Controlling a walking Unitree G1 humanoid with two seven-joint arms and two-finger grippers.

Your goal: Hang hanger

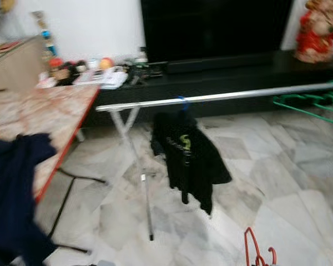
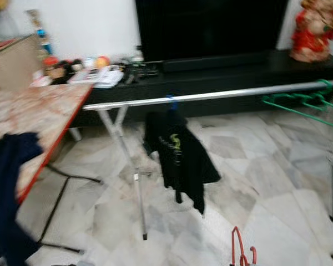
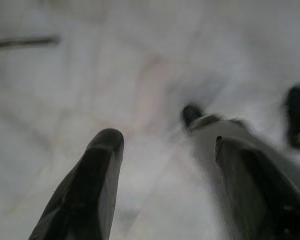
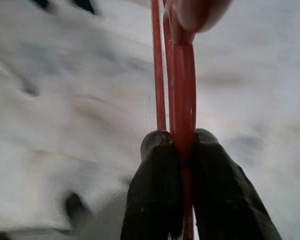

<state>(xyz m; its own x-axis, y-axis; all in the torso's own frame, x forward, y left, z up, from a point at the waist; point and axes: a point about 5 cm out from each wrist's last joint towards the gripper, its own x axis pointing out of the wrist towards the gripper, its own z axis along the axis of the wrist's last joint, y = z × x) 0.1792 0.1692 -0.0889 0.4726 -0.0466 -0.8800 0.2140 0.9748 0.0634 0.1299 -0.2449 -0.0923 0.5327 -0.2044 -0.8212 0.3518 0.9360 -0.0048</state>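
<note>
Left of the rail [image 1: 222, 97], the counter [image 1: 50, 111] edge is crowding in. Below the rail a black shirt [image 1: 190, 158] is hanging over open marble floor [image 1: 266, 183]. The left claw [image 3: 162, 165] is gaping empty; the right claw [image 4: 182, 145] is pinching the red hanger [image 1: 254, 250] (low, right of the shirt).

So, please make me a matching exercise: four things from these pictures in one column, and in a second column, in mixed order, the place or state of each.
Things
1. red plastic hanger
2. black T-shirt
3. green plastic hangers
4. dark blue garment

Places or states
A. lying on the marble-patterned table with a red edge
B. hanging near the middle of the silver metal rail
C. clamped between the black fingers of the right gripper
D. hooked at the right end of the rail

Pairs: 1-C, 2-B, 3-D, 4-A
</note>
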